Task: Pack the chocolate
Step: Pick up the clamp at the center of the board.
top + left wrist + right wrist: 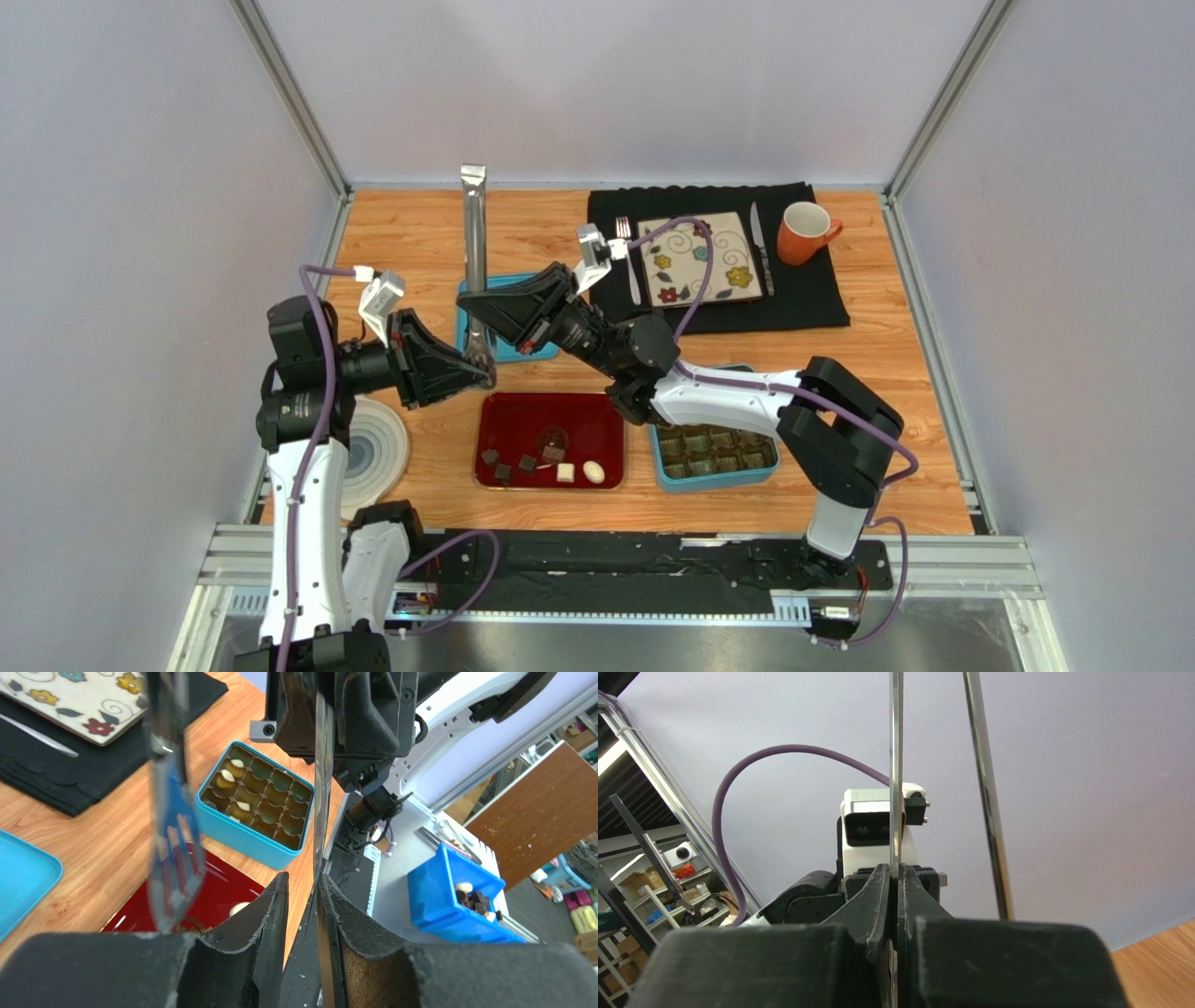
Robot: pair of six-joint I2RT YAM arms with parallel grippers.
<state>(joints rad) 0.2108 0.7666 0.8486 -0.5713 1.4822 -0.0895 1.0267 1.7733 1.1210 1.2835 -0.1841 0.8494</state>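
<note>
Several dark and white chocolates (pixel 540 459) lie on a dark red tray (pixel 508 420); one white piece shows in the left wrist view (pixel 238 908). A blue compartment box (pixel 716 451) stands right of the tray and holds a few pieces (pixel 256 801). Metal tongs (pixel 474 252) stand upright above the tray. My right gripper (pixel 470 301) is shut on one tong arm (pixel 895 777). My left gripper (pixel 481 370) is just below it. Its fingers (pixel 277 903) stand slightly apart around the same arm (pixel 319 812), which lies against the right finger.
A blue lid (pixel 512 343) lies behind the tray. A black mat (pixel 828 301) at the back right holds a flowered square plate (pixel 699 256), fork, knife and orange mug (pixel 807 231). A round white plate (pixel 376 448) is at the left. A blue bin (pixel 456 896) sits off the table.
</note>
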